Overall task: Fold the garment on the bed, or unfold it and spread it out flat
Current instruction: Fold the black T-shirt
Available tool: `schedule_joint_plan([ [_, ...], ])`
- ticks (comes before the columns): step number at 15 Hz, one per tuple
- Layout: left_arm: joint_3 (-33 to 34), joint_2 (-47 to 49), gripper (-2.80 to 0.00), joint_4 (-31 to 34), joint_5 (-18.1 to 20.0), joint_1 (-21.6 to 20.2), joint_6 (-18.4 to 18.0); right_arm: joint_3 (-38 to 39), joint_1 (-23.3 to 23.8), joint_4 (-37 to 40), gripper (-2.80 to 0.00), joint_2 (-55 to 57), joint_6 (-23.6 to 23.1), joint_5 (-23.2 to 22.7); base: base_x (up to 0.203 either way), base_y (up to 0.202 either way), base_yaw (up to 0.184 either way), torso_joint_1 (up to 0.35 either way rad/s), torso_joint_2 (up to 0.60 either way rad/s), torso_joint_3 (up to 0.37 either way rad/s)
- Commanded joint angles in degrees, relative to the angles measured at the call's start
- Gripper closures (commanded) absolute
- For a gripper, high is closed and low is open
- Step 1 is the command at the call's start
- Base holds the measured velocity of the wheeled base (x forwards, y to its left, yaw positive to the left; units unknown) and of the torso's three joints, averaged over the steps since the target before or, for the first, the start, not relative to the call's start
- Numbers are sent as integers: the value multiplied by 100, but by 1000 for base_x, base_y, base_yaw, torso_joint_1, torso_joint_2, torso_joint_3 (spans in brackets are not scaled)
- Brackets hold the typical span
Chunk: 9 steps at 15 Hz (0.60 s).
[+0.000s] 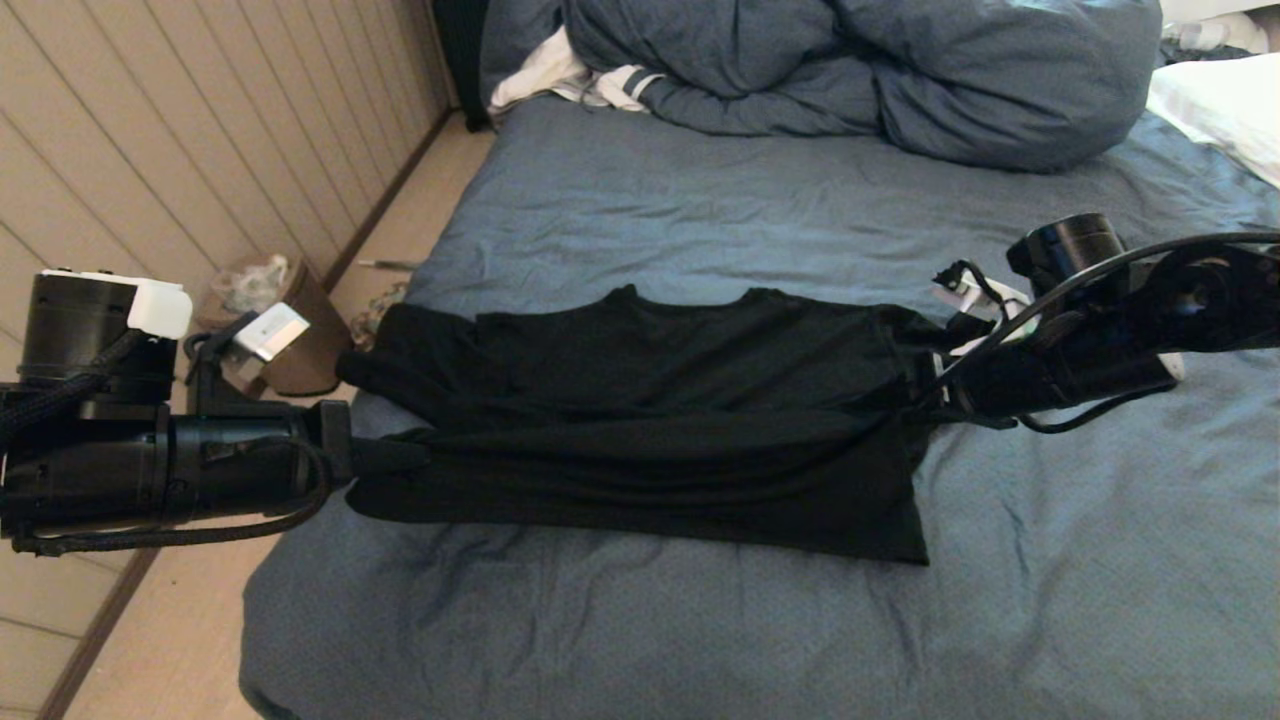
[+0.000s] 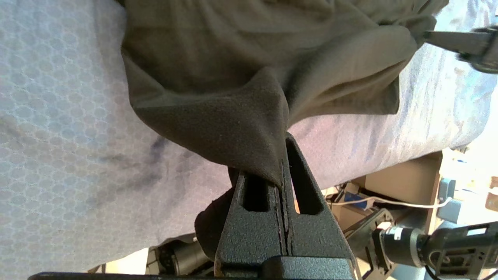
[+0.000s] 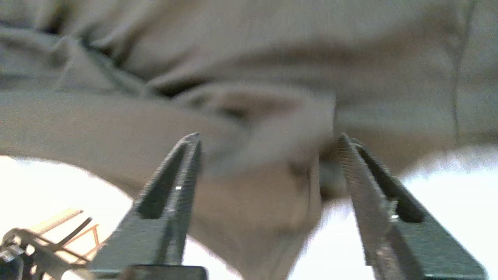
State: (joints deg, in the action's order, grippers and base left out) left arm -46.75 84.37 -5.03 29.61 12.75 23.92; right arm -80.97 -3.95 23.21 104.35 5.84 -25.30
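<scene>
The garment, a black T-shirt with its plain side up, lies crosswise on the bed, with a fold running along its near half. At the shirt's left end my left gripper is shut on a pinch of the black cloth. The left wrist view shows its jaws pressed together with the garment pulled into them. My right gripper is at the shirt's right end. In the right wrist view it stands open, and a loose flap of the garment hangs between the spread fingers.
A bulky blue duvet and a white stripe-cuffed cloth lie at the far end, with a white pillow at the far right. A brown bin stands on the floor by the bed's left edge, next to the panelled wall.
</scene>
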Motion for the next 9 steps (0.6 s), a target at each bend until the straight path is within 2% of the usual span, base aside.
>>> schedule_joint_plan([
  [1,34,15,0,-3,19,4,8,288,124,67,-280,-574,-8,-19,0,0,0,0,0,0],
  [5,16,88,0,-6,36,-1,16,1313,225,71,-280,-1186,-47,-18,0,0,0,0,0,0],
  [9,52,167,0,-6,45,-1,16,2135,145,20,-280,-1086,-265,-50,0,0,0,0,0,0],
])
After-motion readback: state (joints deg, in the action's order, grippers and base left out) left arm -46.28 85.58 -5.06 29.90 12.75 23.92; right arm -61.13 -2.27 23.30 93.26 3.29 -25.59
